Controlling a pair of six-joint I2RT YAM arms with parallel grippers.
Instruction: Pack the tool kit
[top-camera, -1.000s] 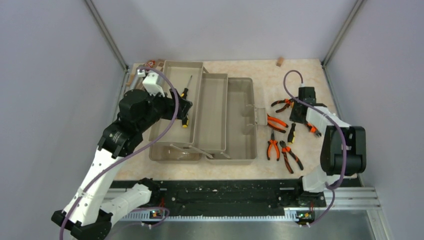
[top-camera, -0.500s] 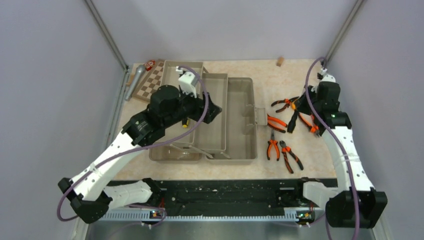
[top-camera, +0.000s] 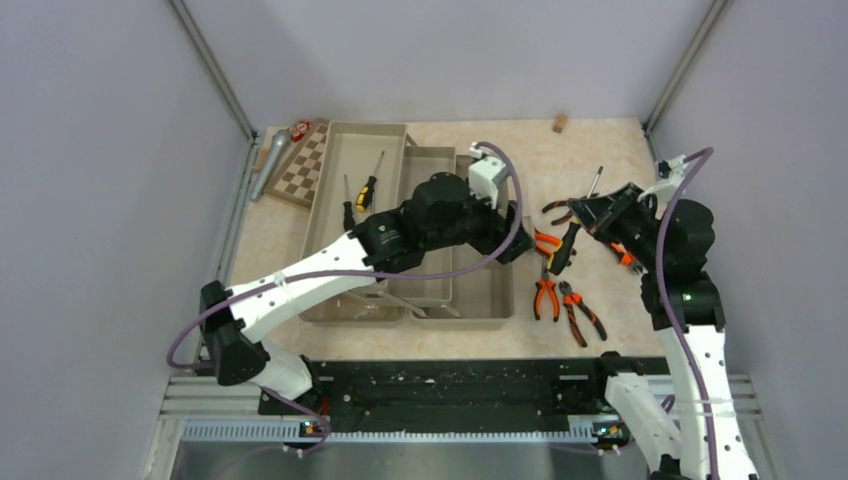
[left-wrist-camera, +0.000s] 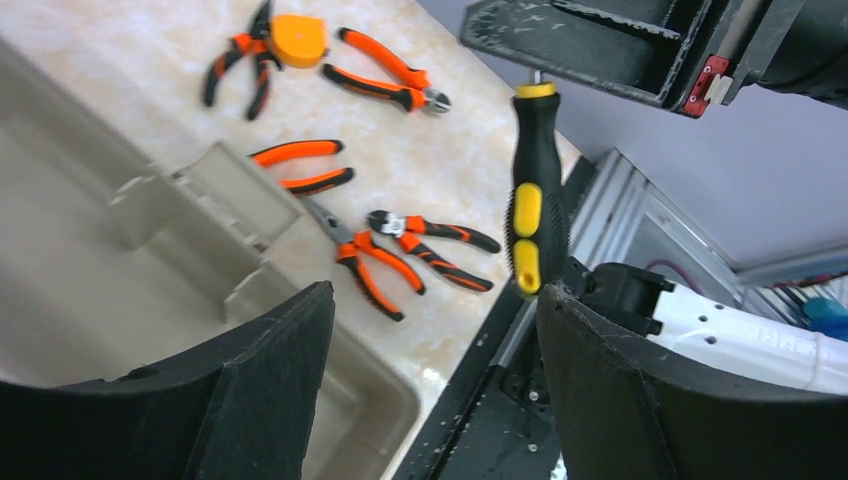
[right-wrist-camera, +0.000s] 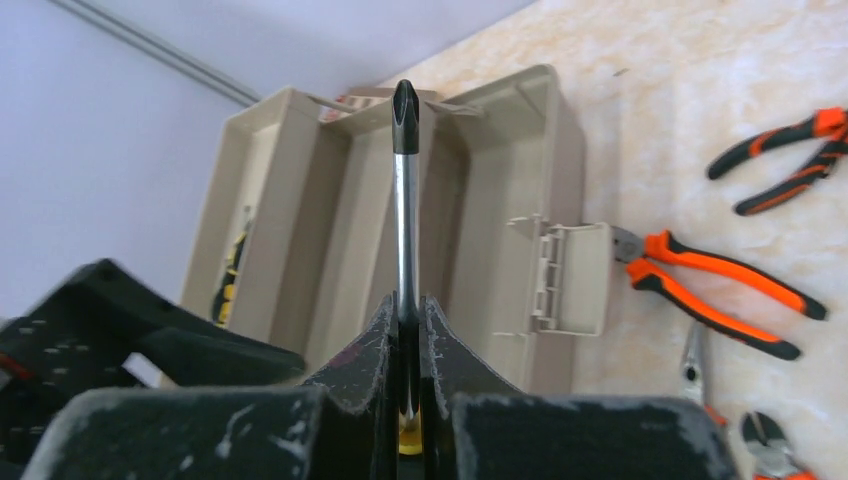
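A pale marbled table (top-camera: 600, 135) fills a booth with plain lilac-grey walls (top-camera: 100, 200). At its far left corner we see a chessboard (top-camera: 305, 165) and a silver microphone (top-camera: 272, 160). The toolbox (top-camera: 480, 295) sits mid-table with its beige trays fanned open, and three screwdrivers (top-camera: 368, 187) lie in the leftmost tray (top-camera: 352, 150). Orange-handled pliers (top-camera: 545, 297) are scattered on the table to its right, with an orange tape measure (left-wrist-camera: 298, 38) among the far ones.

Half a second ago the left gripper (left-wrist-camera: 432, 295) hung over the middle tray (top-camera: 425, 162) and the right gripper (top-camera: 585, 207) sat low over the pliers. Now the left one has reached across to the toolbox's right edge. The right one has risen and turned toward it.

The right gripper is clamped tight on the metal shaft of a yellow-black screwdriver (left-wrist-camera: 535, 200), whose handle hangs down toward the left gripper. That gripper's fingers (left-wrist-camera: 610, 380) are spread wide with nothing between them. The handle's end is just beside the tip of one finger; we cannot tell whether they touch.
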